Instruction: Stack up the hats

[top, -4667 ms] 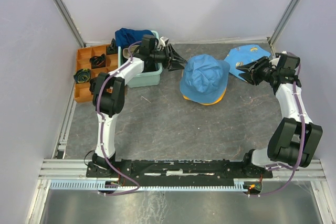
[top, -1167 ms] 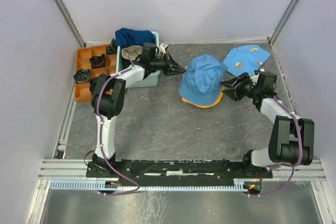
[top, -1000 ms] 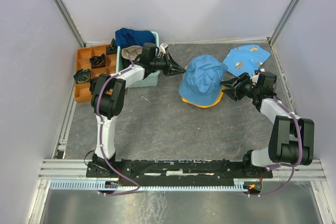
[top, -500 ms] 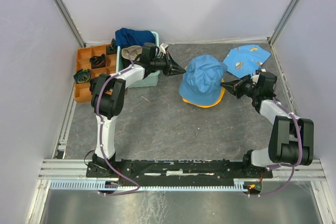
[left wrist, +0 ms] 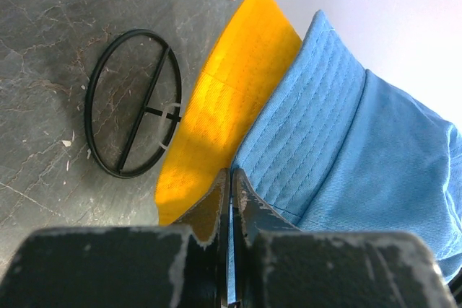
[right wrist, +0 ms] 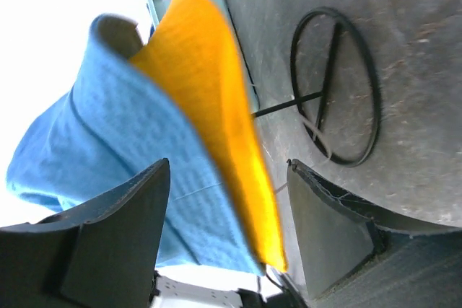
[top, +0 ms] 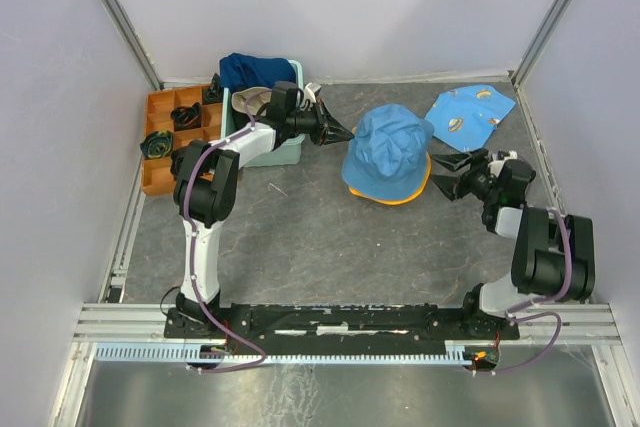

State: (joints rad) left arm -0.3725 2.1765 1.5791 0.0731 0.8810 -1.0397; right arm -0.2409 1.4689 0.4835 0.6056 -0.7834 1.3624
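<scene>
A light blue hat (top: 390,144) sits on top of a yellow-orange hat (top: 417,188), whose brim shows beneath it at the table's middle. A dark navy hat (top: 250,69) lies at the back of the mint tub. The black hat is not in view. My left gripper (top: 347,132) is shut on the blue hat's left brim (left wrist: 303,128), beside the yellow brim (left wrist: 216,120). My right gripper (top: 445,176) is open just right of the hats. In the right wrist view the yellow brim (right wrist: 216,106) and the blue hat (right wrist: 108,142) lie ahead of its spread fingers (right wrist: 115,236).
A mint-green tub (top: 287,151) and an orange compartment tray (top: 160,162) stand at the back left. A printed light-blue cloth (top: 470,112) lies at the back right. A black wire ring (left wrist: 133,113) lies flat by the hats, also in the right wrist view (right wrist: 333,88).
My right gripper has drawn back a little to the right from the hats, still open, and its arm has folded lower. The hat pair has hardly moved. The left arm has not moved.
</scene>
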